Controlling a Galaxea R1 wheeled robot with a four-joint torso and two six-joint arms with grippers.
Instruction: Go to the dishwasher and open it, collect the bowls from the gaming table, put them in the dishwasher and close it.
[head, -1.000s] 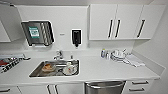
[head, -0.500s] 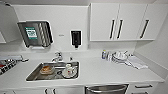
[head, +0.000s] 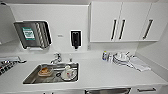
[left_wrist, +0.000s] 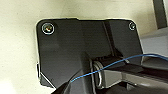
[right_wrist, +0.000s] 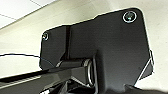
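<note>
Possibly the dishwasher lies too low for either pincer; a blind reach could miss its handle; finger state unknowable.

We read no text anywhere; the green label on the wall-mounted steel dispenser is too blurred.

The dishwasher is cut off by the edge.

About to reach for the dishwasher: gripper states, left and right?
Left gripper: cannot be told from the wrist view.
Right gripper: cannot be told either.
</note>
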